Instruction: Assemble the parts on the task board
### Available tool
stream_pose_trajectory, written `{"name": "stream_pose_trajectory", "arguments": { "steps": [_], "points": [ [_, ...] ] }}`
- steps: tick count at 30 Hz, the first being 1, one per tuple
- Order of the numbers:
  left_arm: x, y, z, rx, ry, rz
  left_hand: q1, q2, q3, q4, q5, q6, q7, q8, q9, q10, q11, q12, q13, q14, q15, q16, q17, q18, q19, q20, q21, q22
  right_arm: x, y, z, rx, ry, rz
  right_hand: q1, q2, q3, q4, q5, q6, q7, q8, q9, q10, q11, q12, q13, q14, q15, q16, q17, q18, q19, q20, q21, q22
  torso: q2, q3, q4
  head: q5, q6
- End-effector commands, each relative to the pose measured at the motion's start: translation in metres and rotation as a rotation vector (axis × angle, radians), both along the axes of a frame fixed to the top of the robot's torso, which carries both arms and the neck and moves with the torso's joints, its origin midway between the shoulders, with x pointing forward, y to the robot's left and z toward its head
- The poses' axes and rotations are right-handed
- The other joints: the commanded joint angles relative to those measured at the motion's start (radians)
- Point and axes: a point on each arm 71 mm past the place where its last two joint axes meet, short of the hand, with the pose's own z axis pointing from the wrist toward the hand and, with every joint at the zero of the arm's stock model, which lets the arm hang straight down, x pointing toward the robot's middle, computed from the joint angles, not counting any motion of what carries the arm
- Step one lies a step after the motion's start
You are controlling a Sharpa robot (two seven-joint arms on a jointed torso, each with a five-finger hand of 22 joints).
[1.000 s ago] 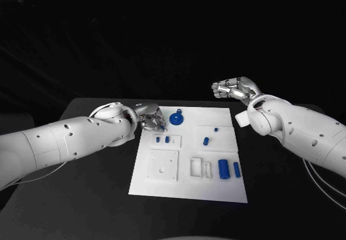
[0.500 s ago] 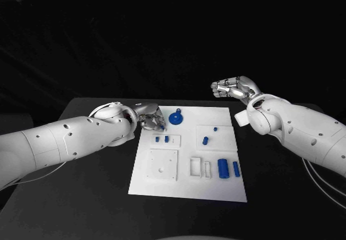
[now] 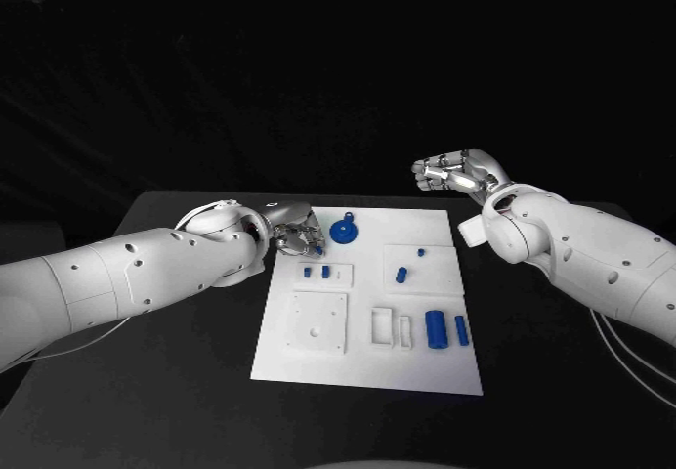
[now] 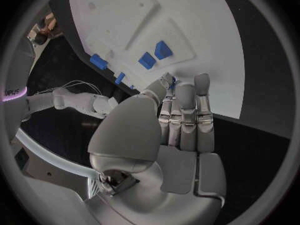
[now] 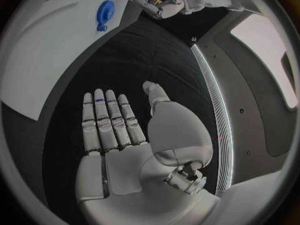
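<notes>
1. Task board (image 3: 369,337) lies mid-table; several blue parts (image 3: 443,328) already stand in their plates, so assembly seems under way.
2. Left hand (image 3: 293,234) pinches something small and blue at the board's far corner.
3. Right hand (image 3: 453,173) hovers spread, holding nothing.

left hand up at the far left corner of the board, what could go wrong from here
The left hand seems to pinch a small blue part at its fingertips, mostly hidden, so it could slip or go in skewed. The hand hangs close beside the round blue part and just beyond the two small blue blocks; a sideways move may knock them. The right hand is off the task board, fingers apart, too far to steady it if the board shifts.
</notes>
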Motion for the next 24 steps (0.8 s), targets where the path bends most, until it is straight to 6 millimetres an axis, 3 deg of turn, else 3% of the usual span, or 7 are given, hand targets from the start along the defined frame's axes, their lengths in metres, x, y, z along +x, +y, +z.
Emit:
{"name": "stream_pose_trajectory", "arguments": {
  "steps": [1, 24],
  "points": [
    [-0.0010, -0.0025, -0.0009, -0.001, 0.010, -0.002, 0.005, -0.002, 0.001, -0.006, 0.003, 0.007, 0.002, 0.003, 0.000, 0.004, 0.001, -0.003, 0.001, 0.002, 0.002, -0.006, 0.001, 0.008, -0.002, -0.005, 0.005, 0.020, -0.0004, 0.0018, 0.0003, -0.001, -0.003, 0.018, -0.003, 0.000, 0.000, 0.003, 0.002, 0.001, -0.001, -0.004, -0.001, -0.003, -0.002, -0.002, -0.001, 0.000, -0.001, -0.003, -0.002, 0.019, -0.005, 0.001, -0.001, -0.001, 0.000, 0.0004, 0.0001, 0.000, -0.001],
    [-0.0006, -0.0072, -0.0043, 0.014, 0.040, -0.014, 0.003, 0.003, 0.002, -0.009, -0.001, 0.005, 0.003, 0.003, 0.000, 0.001, 0.002, -0.003, 0.001, -0.001, 0.003, -0.008, 0.001, 0.008, -0.006, -0.004, 0.008, 0.020, -0.0005, 0.0027, 0.0004, 0.000, -0.004, 0.020, -0.002, 0.000, 0.001, 0.003, 0.002, 0.001, -0.001, -0.004, -0.001, -0.003, -0.002, -0.002, -0.001, 0.001, -0.001, -0.003, -0.001, 0.020, -0.003, 0.001, -0.001, -0.001, 0.000, 0.0001, 0.0001, -0.001, -0.002]
  ]
}}
